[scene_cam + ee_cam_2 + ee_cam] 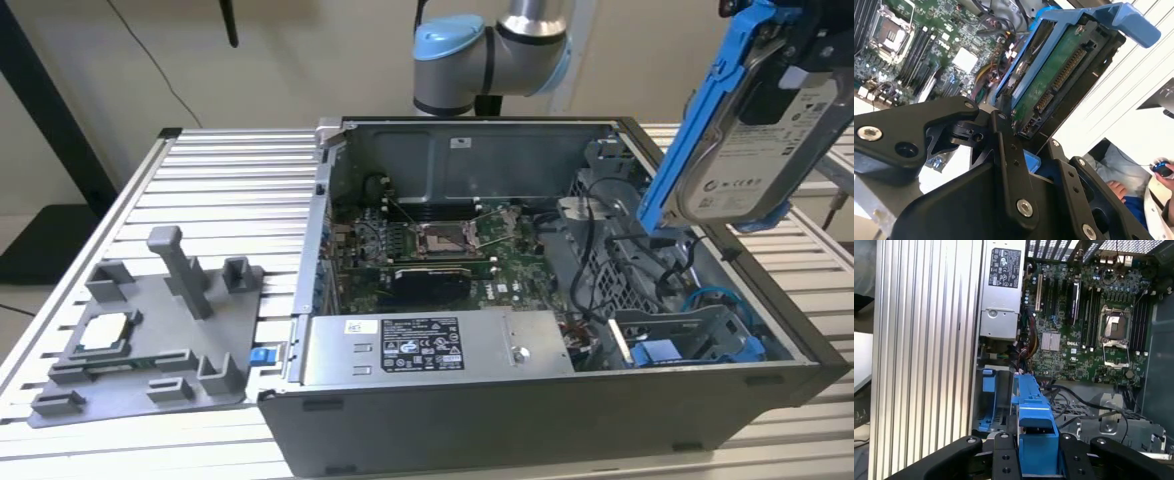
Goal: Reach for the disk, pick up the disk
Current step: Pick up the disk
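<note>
A: We see the disk [747, 150] up in the air at the far right corner of the case [534, 420], well clear of the open top; it hangs on edge, label facing the exterior camera, blue bracket [694, 120] along its side.

B: Agreed; the gripper [1036, 450] has its jaws clamped on the disk, black fingers [1009, 165] pressing the bracket from both sides; in the second wrist view we see the green board and connector on the underside [1054, 75].

A: We judge it stiff and fairly heavy for its size; metal body, no give; the plastic bracket is the smoother, more flexible part, so a grip there could slip or flex.

B: And fragile, we think; a knock on the case wall would not suit it; holding by the bracket's sides keeps fingers off the bare board.

A: Below it we see the blue bay [694, 345] at the near right corner of the case, the motherboard [441, 245] in the middle, the power supply [427, 345] along the near wall.

B: On the table [227, 190], beside the case's left wall, sits a grey fixture [147, 340] with a chip [104, 330] on it; a person [1134, 185] shows in the second wrist view.
</note>
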